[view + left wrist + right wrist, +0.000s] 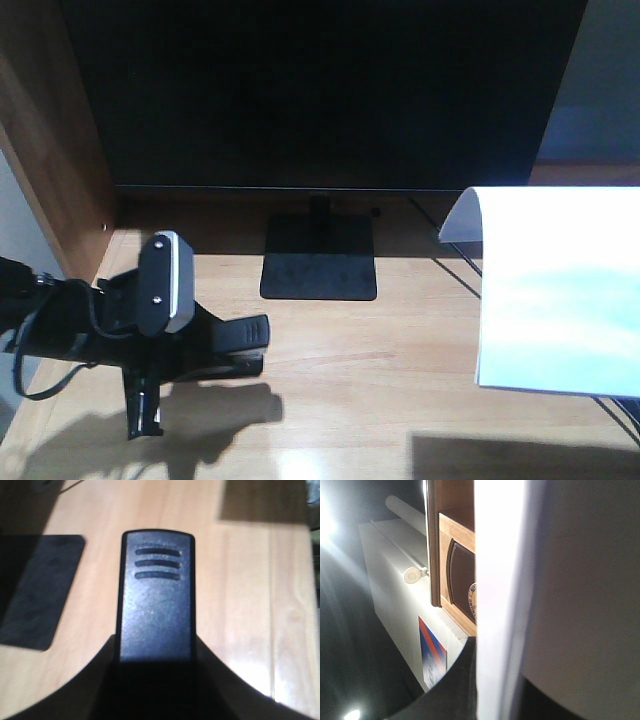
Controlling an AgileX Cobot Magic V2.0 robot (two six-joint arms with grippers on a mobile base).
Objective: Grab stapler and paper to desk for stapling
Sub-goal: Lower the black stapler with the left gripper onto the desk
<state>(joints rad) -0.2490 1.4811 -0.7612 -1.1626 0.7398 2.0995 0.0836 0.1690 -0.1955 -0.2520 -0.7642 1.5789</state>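
Observation:
My left gripper [205,345] hovers low over the left part of the light wooden desk [380,380] and is shut on the black stapler [245,335], whose free end points right. In the left wrist view the stapler [156,600] sticks out from my left gripper [155,680] over the desk [240,605], showing three grooves near its tip. The white paper [560,290] hangs above the desk's right side with its far corner curled, casting a shadow below. The right wrist view shows the paper [497,580] edge-on, my right gripper [495,690] shut on it.
A large black monitor [320,90] stands at the back on a flat black base [320,262], [35,590]. A brown side panel [50,150] walls the left. A cable [455,265] runs behind the paper. The right wrist view shows a white box [395,580] and a wooden shelf [455,535].

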